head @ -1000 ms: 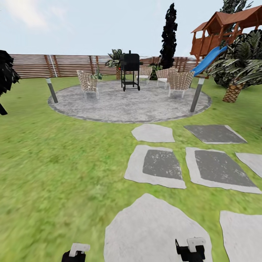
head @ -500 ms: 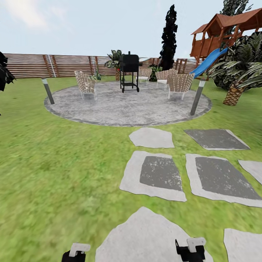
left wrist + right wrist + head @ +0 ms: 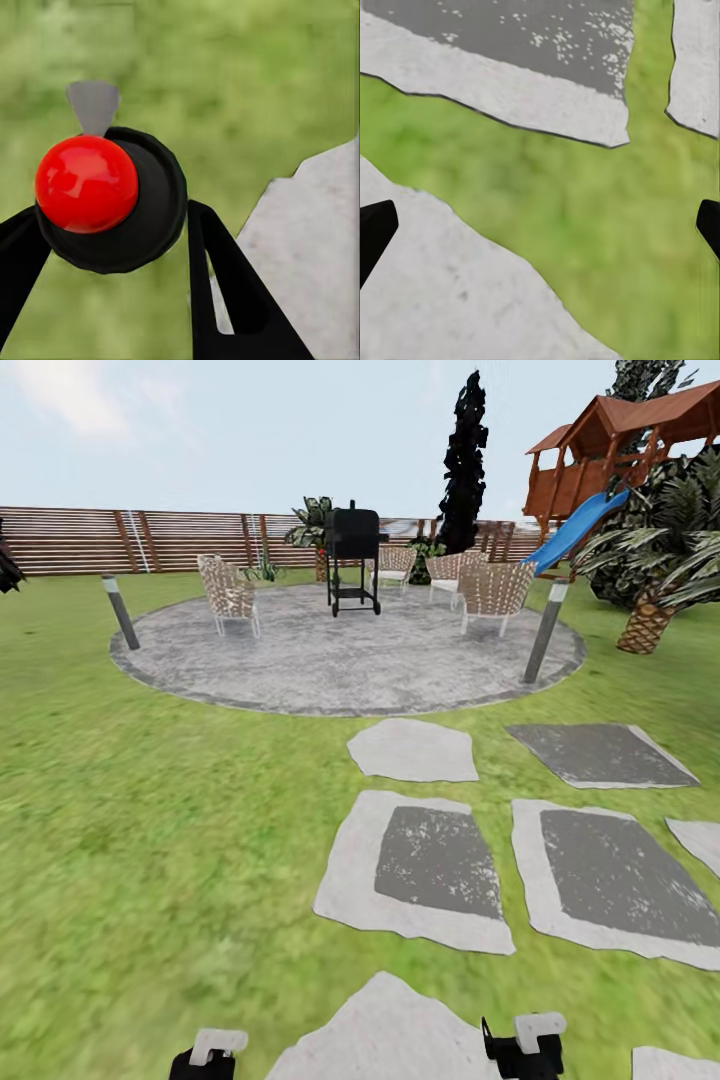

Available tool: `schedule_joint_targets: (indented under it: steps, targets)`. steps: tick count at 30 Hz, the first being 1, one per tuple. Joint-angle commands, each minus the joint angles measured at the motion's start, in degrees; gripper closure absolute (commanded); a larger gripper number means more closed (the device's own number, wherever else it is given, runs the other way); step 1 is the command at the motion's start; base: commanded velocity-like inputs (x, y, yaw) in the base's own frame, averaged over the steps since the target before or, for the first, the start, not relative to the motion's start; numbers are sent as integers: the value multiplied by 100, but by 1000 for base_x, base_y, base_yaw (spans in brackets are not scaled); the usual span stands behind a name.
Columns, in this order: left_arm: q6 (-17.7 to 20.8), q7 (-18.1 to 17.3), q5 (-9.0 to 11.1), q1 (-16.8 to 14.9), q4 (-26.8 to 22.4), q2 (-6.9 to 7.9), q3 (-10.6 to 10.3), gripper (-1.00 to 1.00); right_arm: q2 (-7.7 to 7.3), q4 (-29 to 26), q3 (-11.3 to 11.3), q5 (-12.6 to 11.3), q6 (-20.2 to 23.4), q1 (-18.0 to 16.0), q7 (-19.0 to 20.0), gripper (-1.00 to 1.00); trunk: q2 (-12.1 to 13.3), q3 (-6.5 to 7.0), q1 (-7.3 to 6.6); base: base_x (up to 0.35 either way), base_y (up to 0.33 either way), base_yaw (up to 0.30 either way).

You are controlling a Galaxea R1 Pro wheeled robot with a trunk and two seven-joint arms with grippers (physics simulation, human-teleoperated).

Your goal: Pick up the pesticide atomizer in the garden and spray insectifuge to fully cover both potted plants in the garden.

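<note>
From the head camera, the garden spreads ahead: green lawn crossed by grey stepping stones that lead toward a round paved patio. On the patio stand a black grill and several wicker chairs, with two short post lamps at its edge. A brown slatted fence closes the far side. By that fence, behind the left chair, a small green plant shows, too small to tell whether it is one of the potted plants or what it stands in. To the right are a wooden playhouse with a blue slide and a palm; a tall dark tree rises behind the patio. At the bottom edge, the left gripper and right gripper poke into view, well apart from the patio and that plant; their opening cannot be judged here.

In the left wrist camera, the left gripper's dark fingers spread apart over blurred grass, with a stepping stone's corner beside them. Between them sits a black round part carrying a shiny red ball and a small grey tab; whether the fingers grip it I cannot tell.

In the right wrist camera, the right gripper's two black fingertips sit at opposite edges, spread wide with nothing between them, above grass and pale stones.
</note>
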Motion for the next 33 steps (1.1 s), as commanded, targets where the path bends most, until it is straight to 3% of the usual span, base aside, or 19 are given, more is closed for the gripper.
schedule_joint_targets:
  steps: [1, 33]
  targets:
    - [-19, -18, 60, -4, 5, 1, -41, 100, 2, 7, -34, 61, -15, -5, -24, -100, -2, -5, 2, 323, -115, 0]
    - [-19, -18, 60, -4, 5, 1, -41, 100, 2, 7, -34, 61, -12, -6, -24, -100, -2, -5, 2, 323, -114, 0]
